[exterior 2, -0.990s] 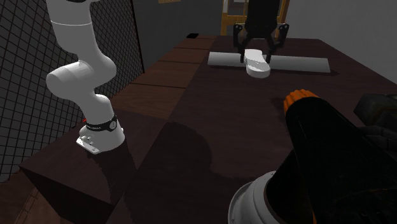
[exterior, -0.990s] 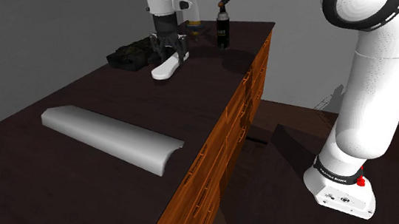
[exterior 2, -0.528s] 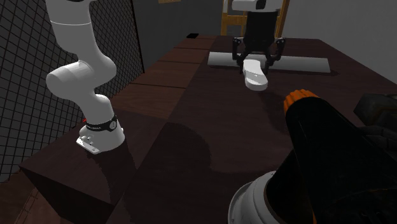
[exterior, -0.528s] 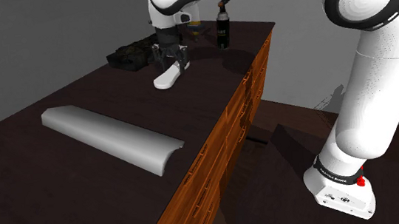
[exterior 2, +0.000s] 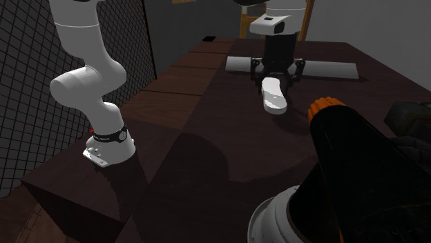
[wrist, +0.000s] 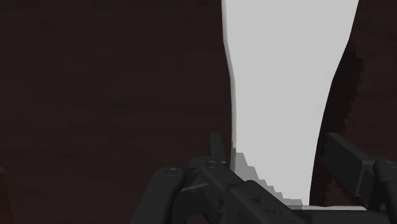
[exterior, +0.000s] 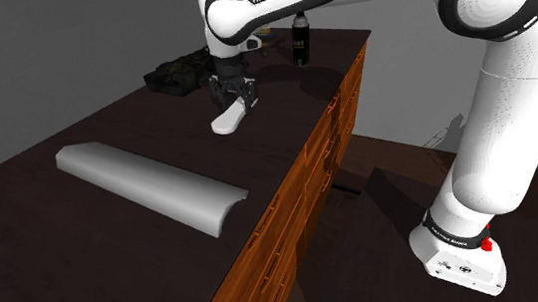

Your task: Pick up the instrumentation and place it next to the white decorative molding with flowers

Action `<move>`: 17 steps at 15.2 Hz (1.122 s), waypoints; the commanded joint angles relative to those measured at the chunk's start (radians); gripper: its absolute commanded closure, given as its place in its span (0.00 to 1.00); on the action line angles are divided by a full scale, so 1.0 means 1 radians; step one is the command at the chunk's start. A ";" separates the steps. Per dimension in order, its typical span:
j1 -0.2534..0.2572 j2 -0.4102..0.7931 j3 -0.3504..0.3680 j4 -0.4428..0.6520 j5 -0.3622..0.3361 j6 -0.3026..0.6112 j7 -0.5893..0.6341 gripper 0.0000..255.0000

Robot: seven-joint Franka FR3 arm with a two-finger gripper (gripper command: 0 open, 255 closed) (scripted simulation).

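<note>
The instrumentation is a plain white, elongated piece (exterior: 226, 119) that widens toward its far end. It hangs tilted under my gripper (exterior: 233, 90), which is shut on its upper end. In the second exterior view the gripper (exterior 2: 278, 72) clasps the white piece (exterior 2: 274, 98) just above the dark table, in front of the pale grey molding (exterior 2: 331, 69). In the wrist view both black fingers flank the white piece (wrist: 286, 63), with the gripper (wrist: 275, 143) closed around it. The molding (exterior: 150, 183) is a long rounded bar lying nearer the shoulder camera, well apart from the piece.
A black spray bottle (exterior: 299, 37) and a dark bundle (exterior: 175, 73) stand at the table's far end behind the gripper. The table's edge with wooden drawer fronts (exterior: 300, 187) runs along the shoulder view's right. An orange-capped black bottle (exterior 2: 331, 114) looms close in the second exterior view.
The gripper has come down toward the tabletop with the white piece in it, and the piece has moved lower, off the line of the molding in the second exterior view.
</note>
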 commanded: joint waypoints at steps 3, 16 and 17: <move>-0.002 0.000 -0.001 -0.016 0.000 0.018 -0.002 1.00; -0.001 -0.004 -0.001 0.046 0.001 -0.048 -0.003 0.00; -0.001 -0.003 0.000 0.080 0.002 -0.082 -0.003 0.00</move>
